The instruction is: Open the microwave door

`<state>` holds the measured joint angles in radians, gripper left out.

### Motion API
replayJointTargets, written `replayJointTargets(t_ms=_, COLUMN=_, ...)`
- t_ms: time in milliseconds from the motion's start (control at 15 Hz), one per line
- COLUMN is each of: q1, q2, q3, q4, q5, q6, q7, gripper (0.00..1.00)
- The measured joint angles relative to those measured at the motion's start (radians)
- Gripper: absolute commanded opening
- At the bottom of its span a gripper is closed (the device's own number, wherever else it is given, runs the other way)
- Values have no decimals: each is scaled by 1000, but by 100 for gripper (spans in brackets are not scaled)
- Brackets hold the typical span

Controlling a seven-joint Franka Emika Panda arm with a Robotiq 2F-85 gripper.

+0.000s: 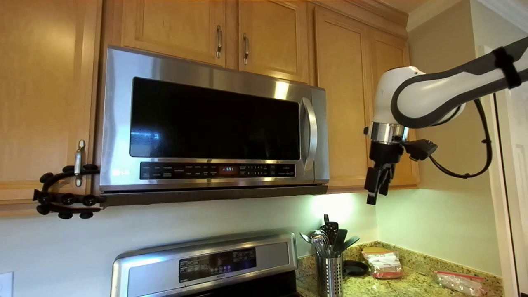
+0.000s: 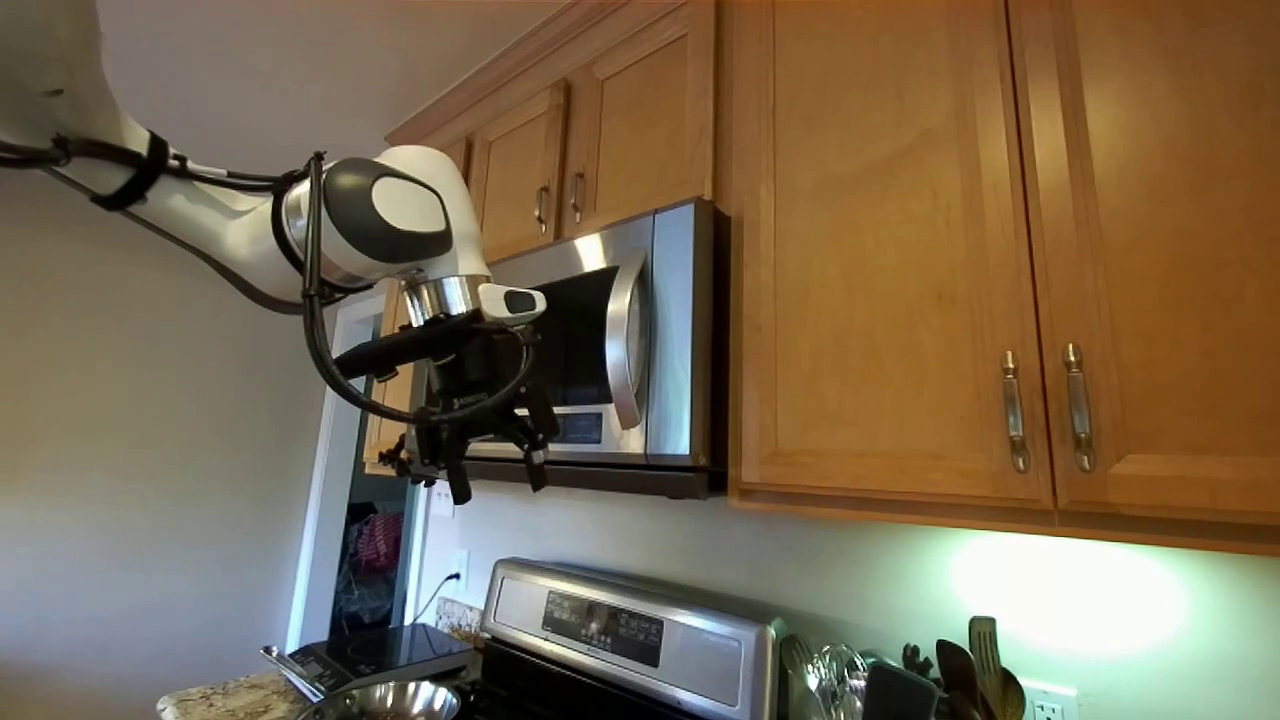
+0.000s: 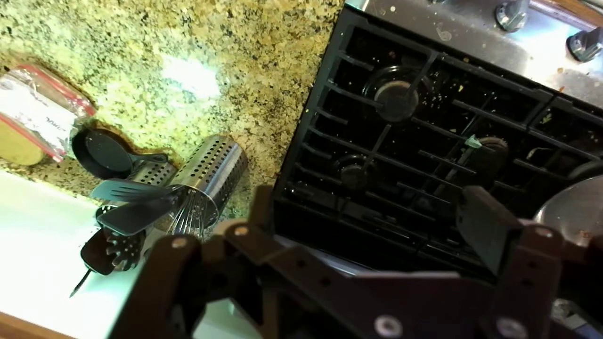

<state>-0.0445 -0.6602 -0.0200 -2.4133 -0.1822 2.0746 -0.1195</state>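
The microwave door [image 1: 214,119] is a steel-framed panel with a large dark window; it sits shut against the microwave body. Its curved vertical steel handle [image 1: 311,134] is at the right edge and also shows in an exterior view [image 2: 622,340], where the arm and gripper cover part of the door [image 2: 580,325]. My gripper [image 1: 378,194] points down, out in front of the microwave and apart from the handle. Its fingers are spread with nothing between them, as an exterior view [image 2: 499,488] and the wrist view [image 3: 369,200] show. The door and handle are out of the wrist view.
Wooden cabinets [image 1: 342,90] flank and top the microwave. A stove [image 2: 690,650] stands below, with burner grates [image 3: 391,132] under my gripper. A perforated steel utensil holder [image 3: 212,165] stands beside it on the granite counter. A black flexible tripod [image 1: 68,199] hangs at a left cabinet handle.
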Motion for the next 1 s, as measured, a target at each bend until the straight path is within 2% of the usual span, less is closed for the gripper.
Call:
replayJointTargets(t_ms=333, q1=-2, q2=12, q3=-4, q4=1, q5=0, q6=37, q7=8, gripper=100)
replayJointTargets(t_ms=600, q1=-24, q2=44, q3=-20, q4=19, q5=-3, q6=142, q7=10, gripper=100)
replayJointTargets(t_ms=1000, q1=-19, q2=97, q3=-81, q4=102, q5=25, q6=291, q7=-34, gripper=100)
